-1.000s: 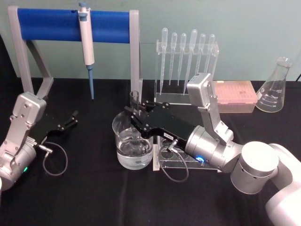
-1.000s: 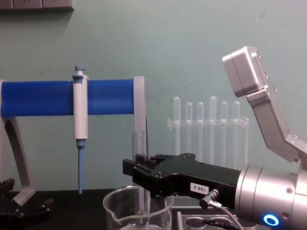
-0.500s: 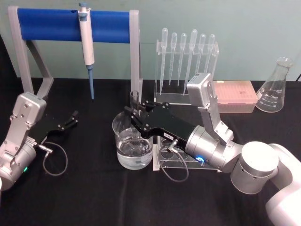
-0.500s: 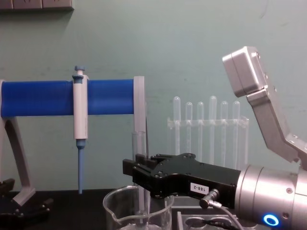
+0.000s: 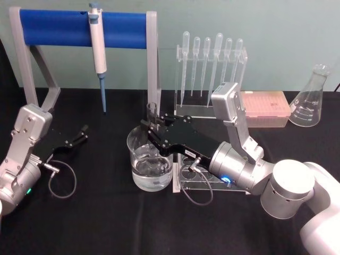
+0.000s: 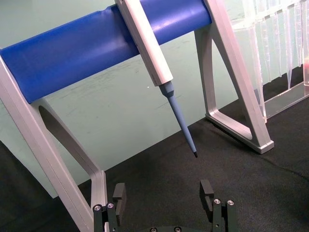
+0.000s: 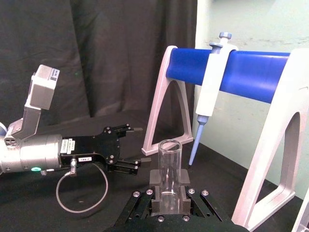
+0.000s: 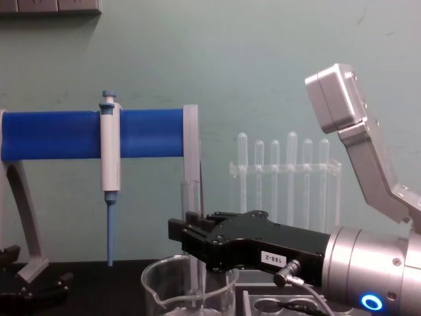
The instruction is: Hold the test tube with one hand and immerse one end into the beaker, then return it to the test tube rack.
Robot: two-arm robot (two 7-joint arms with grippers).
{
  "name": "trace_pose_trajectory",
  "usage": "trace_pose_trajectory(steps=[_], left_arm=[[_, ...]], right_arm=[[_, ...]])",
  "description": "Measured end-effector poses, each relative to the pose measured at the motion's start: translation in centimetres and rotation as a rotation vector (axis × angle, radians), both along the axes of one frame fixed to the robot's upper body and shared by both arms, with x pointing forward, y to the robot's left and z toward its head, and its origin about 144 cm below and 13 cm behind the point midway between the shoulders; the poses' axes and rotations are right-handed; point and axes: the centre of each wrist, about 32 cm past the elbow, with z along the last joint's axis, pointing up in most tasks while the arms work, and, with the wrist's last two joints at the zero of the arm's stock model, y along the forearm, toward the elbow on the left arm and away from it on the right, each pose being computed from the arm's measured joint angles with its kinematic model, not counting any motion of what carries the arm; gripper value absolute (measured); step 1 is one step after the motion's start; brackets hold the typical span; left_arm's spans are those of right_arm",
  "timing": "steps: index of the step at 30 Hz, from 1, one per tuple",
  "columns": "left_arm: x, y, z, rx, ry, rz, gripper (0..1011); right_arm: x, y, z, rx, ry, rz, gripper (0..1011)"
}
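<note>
My right gripper [image 5: 152,131] is shut on the clear test tube [image 5: 152,112] and holds it upright over the beaker [image 5: 139,169], which is part full of water. From the chest, the test tube [image 8: 189,201] runs down past the black fingers into the beaker [image 8: 158,289]. Whether its lower end touches the water I cannot tell. In the right wrist view the test tube [image 7: 169,166] stands between the pads [image 7: 155,180] of the right gripper [image 7: 169,200]. My left gripper [image 5: 83,133] rests open on the table at the left, well away from the beaker, its fingers [image 6: 119,192] wide apart.
A white-and-blue pipettor [image 5: 98,50] hangs from the blue bar stand [image 5: 53,27] behind the beaker. A rack of plastic pipettes [image 5: 210,69], a pink tip box [image 5: 265,109] and a conical flask [image 5: 311,98] stand at the back right. A clear tube rack [image 5: 210,183] lies under my right wrist.
</note>
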Motion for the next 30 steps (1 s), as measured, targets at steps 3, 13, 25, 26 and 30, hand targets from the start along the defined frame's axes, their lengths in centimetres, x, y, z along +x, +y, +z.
trace_pose_trajectory(steps=[3,13,25,26,30], left_arm=[[0.0,0.0,0.0,0.0,0.0,0.0,1000],[0.0,0.0,0.0,0.0,0.0,0.0,1000],[0.0,0.0,0.0,0.0,0.0,0.0,1000],[0.0,0.0,0.0,0.0,0.0,0.0,1000],[0.0,0.0,0.0,0.0,0.0,0.0,1000]], right_arm=[[0.0,0.0,0.0,0.0,0.0,0.0,224],[0.0,0.0,0.0,0.0,0.0,0.0,224],[0.0,0.0,0.0,0.0,0.0,0.0,224],[0.0,0.0,0.0,0.0,0.0,0.0,224],[0.0,0.0,0.0,0.0,0.0,0.0,224]])
